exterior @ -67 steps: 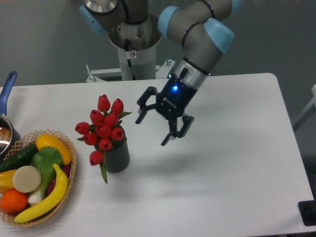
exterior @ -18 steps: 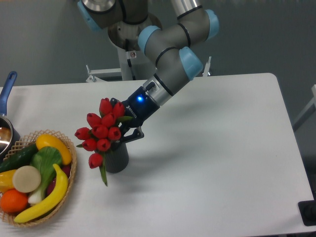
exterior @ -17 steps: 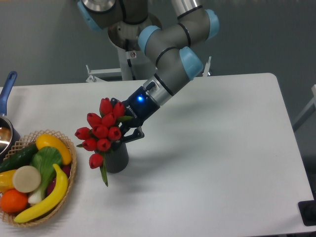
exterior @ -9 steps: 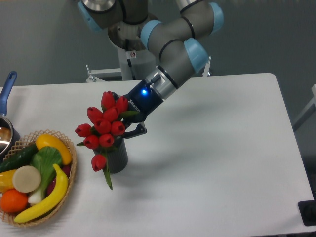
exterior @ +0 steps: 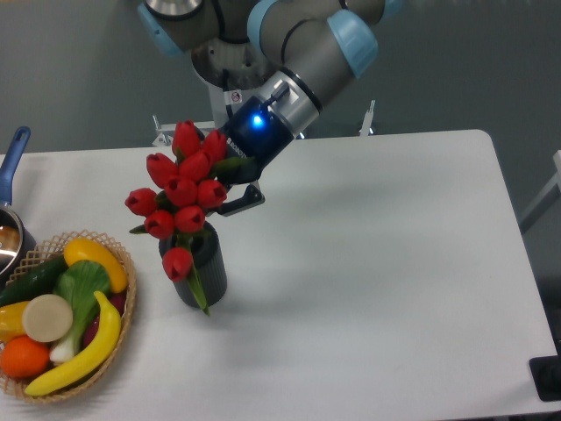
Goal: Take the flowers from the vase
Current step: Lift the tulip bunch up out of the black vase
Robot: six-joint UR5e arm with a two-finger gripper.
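The flowers [exterior: 180, 193], a bunch of red tulips with green leaves, are raised above the vase [exterior: 198, 274], a dark grey ribbed cylinder on the white table [exterior: 377, 263]. One bud and a long leaf still hang down over the vase's front. My gripper [exterior: 230, 186] comes in from the upper right and is shut on the flowers just behind the buds; one black finger [exterior: 241, 202] shows to their right, the other is hidden by the bunch. The stems' lower ends are hidden.
A woven basket [exterior: 118, 338] with a banana, orange, cucumber and other produce sits at the front left. A pot with a blue handle [exterior: 12, 158] stands at the left edge. The robot's base [exterior: 235, 96] rises behind the table.
The gripper moved in from the right, shut on the bunch and has since risen up and back; the flowers have lifted with it, higher over the vase.
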